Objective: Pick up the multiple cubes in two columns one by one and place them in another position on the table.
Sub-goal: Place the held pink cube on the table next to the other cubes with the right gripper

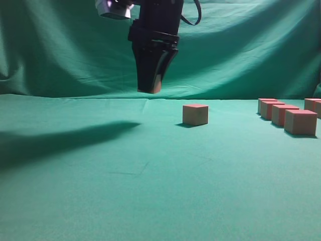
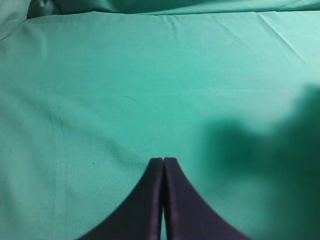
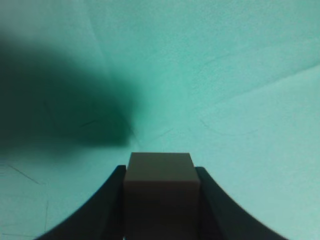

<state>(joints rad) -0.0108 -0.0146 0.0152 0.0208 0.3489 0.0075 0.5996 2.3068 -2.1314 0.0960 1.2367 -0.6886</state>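
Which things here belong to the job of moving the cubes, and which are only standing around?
Belongs to the job:
- cube held in the right gripper
- lone cube already on the table
- rows of cubes waiting at the right

Only around:
- draped green backdrop
- left gripper, jaws shut, holding nothing

Cubes (image 1: 195,114): plain faces, no lettering, numbers or marks readable in any view.
Tabletop (image 1: 125,191): bare green cloth, no print or label.
Backdrop (image 1: 251,50): draped green cloth, no sign or brand.
Right gripper (image 1: 149,89): black housing with no readable brand; the silver part beside it at the top edge is too blurred to tell if it bears a mark.
Left gripper (image 2: 163,161): dark surfaces, nothing written.
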